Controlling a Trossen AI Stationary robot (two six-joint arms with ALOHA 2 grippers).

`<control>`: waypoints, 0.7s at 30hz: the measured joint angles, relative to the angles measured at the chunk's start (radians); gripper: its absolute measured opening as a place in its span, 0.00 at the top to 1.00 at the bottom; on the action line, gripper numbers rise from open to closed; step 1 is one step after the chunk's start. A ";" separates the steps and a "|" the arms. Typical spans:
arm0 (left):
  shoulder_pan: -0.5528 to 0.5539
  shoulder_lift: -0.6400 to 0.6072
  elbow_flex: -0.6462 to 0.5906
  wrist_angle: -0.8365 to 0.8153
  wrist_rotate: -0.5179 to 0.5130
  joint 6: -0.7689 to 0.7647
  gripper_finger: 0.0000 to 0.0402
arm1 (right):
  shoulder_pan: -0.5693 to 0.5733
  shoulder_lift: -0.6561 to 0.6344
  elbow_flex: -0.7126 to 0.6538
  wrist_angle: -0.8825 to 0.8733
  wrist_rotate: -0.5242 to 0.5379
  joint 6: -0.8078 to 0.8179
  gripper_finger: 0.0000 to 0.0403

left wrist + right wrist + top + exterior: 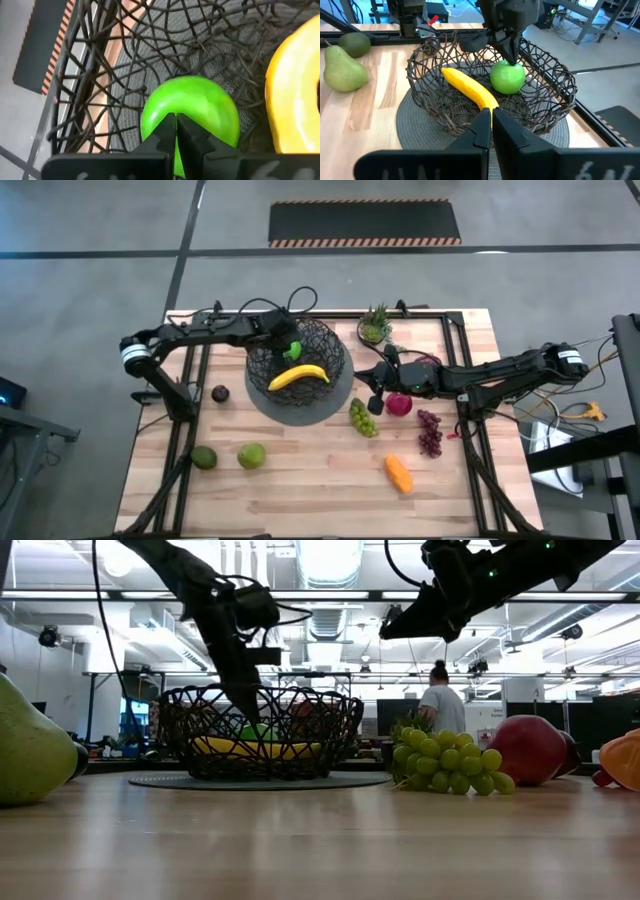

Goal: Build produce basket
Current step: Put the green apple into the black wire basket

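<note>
Basket (300, 365) (one banana (298, 376), one apple (293, 351))

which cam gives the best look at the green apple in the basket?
Right wrist view: the green apple shows whole inside the basket, beside the banana, with the left gripper at its top. Left wrist view shows it close but partly behind the fingers. High view: a small green patch. Low view: mostly hidden by mesh.

Produce ringed around the basket (300, 370)

Banana (298, 376) and apple (293, 351) lie inside; grapes (363, 418) right, pear (251, 455) seemingly in front.
</note>
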 joint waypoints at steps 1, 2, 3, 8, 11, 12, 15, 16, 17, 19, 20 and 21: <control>0.000 0.005 0.000 0.011 0.003 0.000 1.00 | 0.000 0.000 0.000 0.000 0.000 0.005 0.98; 0.000 0.013 0.000 0.018 0.010 0.000 1.00 | 0.001 0.000 0.000 0.000 0.000 0.009 0.98; -0.001 0.020 0.000 0.029 0.015 -0.001 1.00 | 0.002 0.000 0.000 -0.001 -0.001 0.010 0.98; -0.002 0.031 0.000 0.086 0.082 -0.002 1.00 | 0.002 0.000 0.000 -0.003 -0.004 0.009 0.98; -0.008 0.028 0.000 0.097 0.096 -0.002 1.00 | 0.002 0.000 0.000 -0.003 -0.004 0.008 0.98; -0.009 0.025 0.000 0.095 0.096 0.000 1.00 | 0.002 0.000 0.000 -0.003 -0.004 0.008 0.98; -0.010 -0.004 -0.001 0.094 0.082 0.001 1.00 | 0.002 0.000 0.000 -0.003 -0.004 0.007 0.98; -0.011 -0.016 -0.001 0.096 0.075 0.001 1.00 | 0.002 0.000 0.000 -0.003 -0.004 0.007 0.98; -0.011 -0.027 -0.001 0.096 0.074 0.001 1.00 | 0.002 0.000 0.000 -0.003 -0.004 0.006 0.98; -0.010 -0.043 -0.001 0.095 0.073 0.001 1.00 | 0.002 0.000 0.000 -0.003 -0.004 0.000 0.98; -0.011 -0.050 -0.001 0.094 0.071 0.001 1.00 | 0.002 0.000 0.000 -0.003 -0.004 -0.002 0.98; -0.013 -0.059 -0.001 0.094 0.071 0.000 1.00 | 0.002 0.000 0.000 -0.003 -0.004 -0.004 0.98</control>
